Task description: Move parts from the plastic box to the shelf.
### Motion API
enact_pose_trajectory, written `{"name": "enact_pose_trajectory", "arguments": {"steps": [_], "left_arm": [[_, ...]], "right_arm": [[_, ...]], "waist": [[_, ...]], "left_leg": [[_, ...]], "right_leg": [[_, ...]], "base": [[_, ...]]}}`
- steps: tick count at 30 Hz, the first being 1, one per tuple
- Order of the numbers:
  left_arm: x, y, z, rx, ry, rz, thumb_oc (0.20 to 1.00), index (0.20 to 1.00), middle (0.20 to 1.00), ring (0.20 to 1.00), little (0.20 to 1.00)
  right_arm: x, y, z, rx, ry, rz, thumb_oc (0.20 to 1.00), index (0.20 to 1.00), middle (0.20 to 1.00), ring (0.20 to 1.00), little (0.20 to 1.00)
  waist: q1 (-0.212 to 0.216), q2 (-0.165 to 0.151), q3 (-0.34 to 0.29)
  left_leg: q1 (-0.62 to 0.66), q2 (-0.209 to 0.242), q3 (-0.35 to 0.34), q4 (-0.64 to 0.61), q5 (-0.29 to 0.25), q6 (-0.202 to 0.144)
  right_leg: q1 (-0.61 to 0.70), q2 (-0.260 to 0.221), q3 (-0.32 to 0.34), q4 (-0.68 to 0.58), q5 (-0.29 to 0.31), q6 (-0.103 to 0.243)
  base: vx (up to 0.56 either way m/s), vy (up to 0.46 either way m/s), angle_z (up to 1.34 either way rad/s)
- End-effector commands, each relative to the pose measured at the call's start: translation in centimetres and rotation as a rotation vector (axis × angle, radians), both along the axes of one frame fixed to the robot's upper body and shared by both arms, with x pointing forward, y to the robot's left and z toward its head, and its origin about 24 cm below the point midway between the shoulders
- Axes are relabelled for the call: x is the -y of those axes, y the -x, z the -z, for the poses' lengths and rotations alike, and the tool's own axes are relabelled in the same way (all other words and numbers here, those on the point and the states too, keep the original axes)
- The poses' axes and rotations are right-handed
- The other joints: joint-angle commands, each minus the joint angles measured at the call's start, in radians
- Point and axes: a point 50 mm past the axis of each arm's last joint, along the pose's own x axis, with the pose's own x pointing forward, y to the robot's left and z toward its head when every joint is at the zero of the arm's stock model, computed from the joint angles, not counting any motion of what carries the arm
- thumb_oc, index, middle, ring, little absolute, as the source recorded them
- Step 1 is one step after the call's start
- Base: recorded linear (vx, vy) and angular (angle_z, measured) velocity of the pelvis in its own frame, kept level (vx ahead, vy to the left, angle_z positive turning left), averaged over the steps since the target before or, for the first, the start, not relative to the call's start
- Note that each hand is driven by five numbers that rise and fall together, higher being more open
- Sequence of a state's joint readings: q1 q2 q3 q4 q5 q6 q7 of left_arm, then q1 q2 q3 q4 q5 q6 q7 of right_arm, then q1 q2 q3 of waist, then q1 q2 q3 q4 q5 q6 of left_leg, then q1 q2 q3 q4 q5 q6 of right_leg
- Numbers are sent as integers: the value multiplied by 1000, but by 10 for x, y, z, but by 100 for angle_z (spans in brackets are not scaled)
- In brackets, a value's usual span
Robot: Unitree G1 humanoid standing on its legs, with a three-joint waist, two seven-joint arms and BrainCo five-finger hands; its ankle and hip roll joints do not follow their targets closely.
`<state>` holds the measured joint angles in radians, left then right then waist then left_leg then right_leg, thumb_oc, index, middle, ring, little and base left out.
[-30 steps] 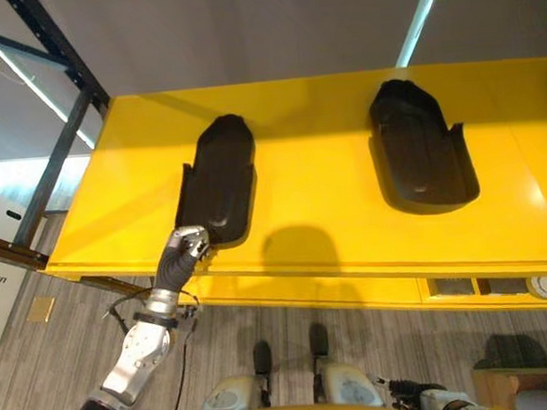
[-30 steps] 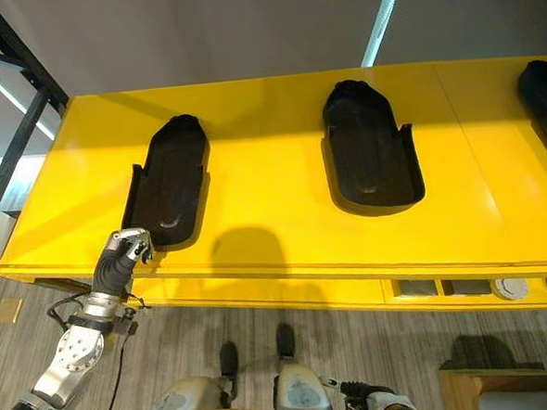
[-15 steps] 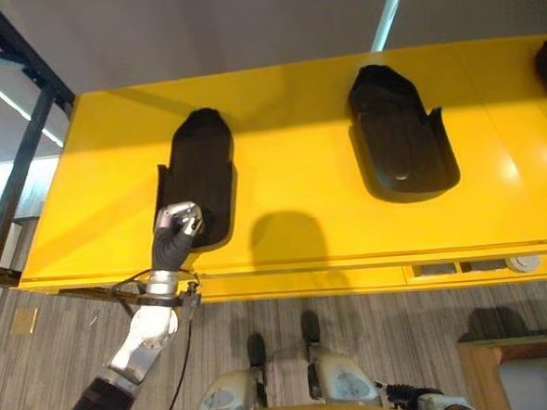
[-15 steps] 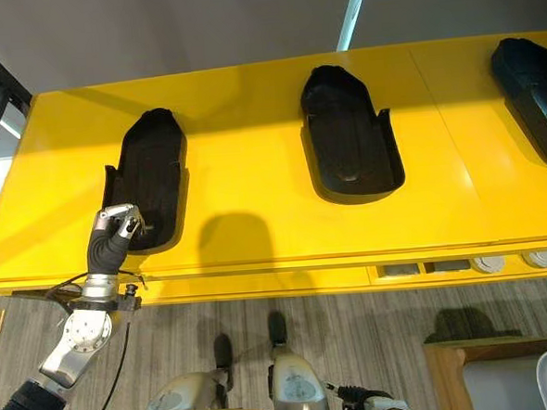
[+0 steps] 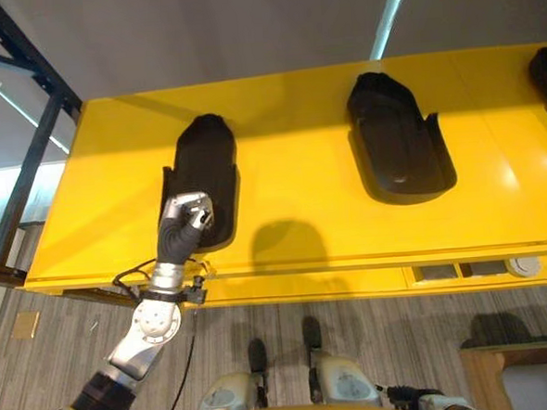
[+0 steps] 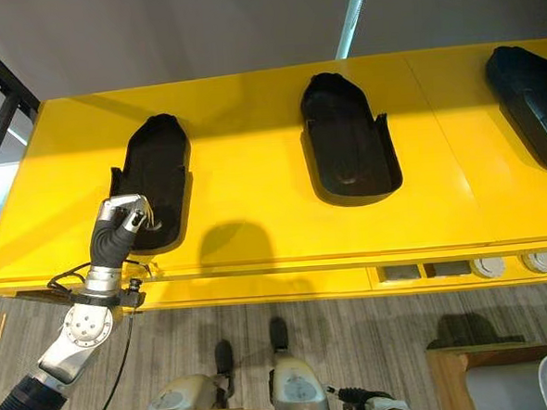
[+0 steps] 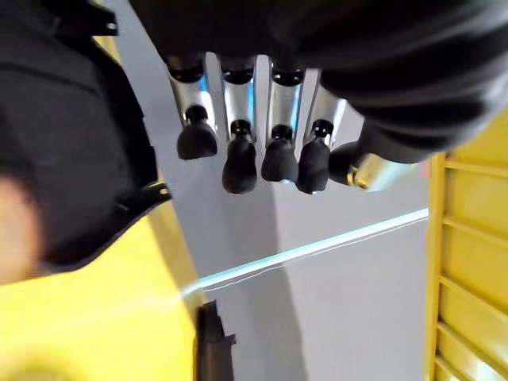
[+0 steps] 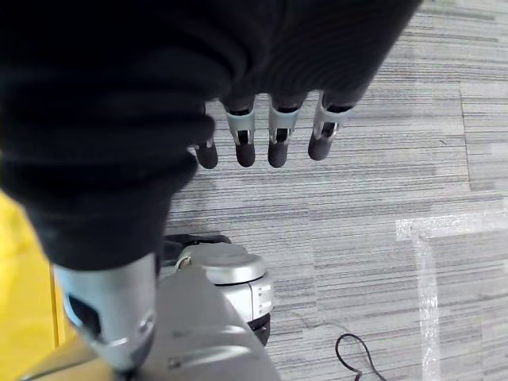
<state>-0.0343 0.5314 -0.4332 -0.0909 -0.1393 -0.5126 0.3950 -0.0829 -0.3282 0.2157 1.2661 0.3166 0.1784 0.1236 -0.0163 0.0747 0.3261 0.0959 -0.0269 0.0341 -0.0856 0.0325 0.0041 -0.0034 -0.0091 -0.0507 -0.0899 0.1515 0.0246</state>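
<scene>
Moving left hand (image 5: 187,217) over black part (image 5: 202,172)

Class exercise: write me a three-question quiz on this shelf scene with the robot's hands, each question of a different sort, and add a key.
1. True or false: the left hand is at the near end of the leftmost black part on the yellow shelf.
2. How many black parts lie on the shelf in the right eye view? A) one B) three C) five
3. Fill in: the right hand hangs with relaxed fingers above the grey ______.

Key
1. True.
2. B: the leftmost part, the middle part and one at the right edge.
3. Floor.
</scene>
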Motion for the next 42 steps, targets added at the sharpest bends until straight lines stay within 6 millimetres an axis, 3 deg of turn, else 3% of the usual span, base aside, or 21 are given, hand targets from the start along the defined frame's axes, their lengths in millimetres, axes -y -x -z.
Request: {"name": "enact_pose_trajectory", "arguments": {"steps": [1, 16, 22, 30, 42], "left_arm": [[0, 6, -1, -6, -4, 51, 200, 200, 200, 200, 200], [-12, 26, 30, -107, -144, 88, 200, 200, 200, 200, 200], [-1, 34, 35, -70, -169, 160, 200, 200, 200, 200, 200], [7, 28, 30, -16, -203, 177, 200, 200, 200, 200, 200], [-6, 4, 29, -4, -156, -59, 200, 200, 200, 200, 200]], "right_arm": [[2, 0, 0, -14, 5, -5, 1000, 1000, 1000, 1000, 1000], [21, -5, -8, -3, 50, 19, 1000, 1000, 1000, 1000, 1000], [17, 1, -5, -26, 61, -5, 1000, 1000, 1000, 1000, 1000], [12, 3, -3, -41, 39, -24, 1000, 1000, 1000, 1000, 1000], [-1, 16, 3, -68, 11, -72, 1000, 1000, 1000, 1000, 1000]], "waist": [[18, -7, -51], [25, 18, -10], [13, 14, -24], [-14, 3, -23], [-44, -28, -28]], "left_leg": [[-54, 48, -23, 13, 3, -48], [-73, 56, -14, 15, 9, -59], [-64, 59, -3, 11, 3, -58], [-61, 68, 12, 11, -6, -48], [-42, 73, 25, 8, -28, -37]], "right_leg": [[71, -28, -12, 30, -103, 39], [40, -40, -24, 29, -101, 47], [47, -40, -11, 21, -99, 51], [29, -40, 19, 34, -100, 53], [35, -30, 56, 28, -98, 57]], "base": [[-66, 40, 11], [-53, 24, 3], [67, 1, 0], [32, -20, -1], [63, -22, -6]]}}
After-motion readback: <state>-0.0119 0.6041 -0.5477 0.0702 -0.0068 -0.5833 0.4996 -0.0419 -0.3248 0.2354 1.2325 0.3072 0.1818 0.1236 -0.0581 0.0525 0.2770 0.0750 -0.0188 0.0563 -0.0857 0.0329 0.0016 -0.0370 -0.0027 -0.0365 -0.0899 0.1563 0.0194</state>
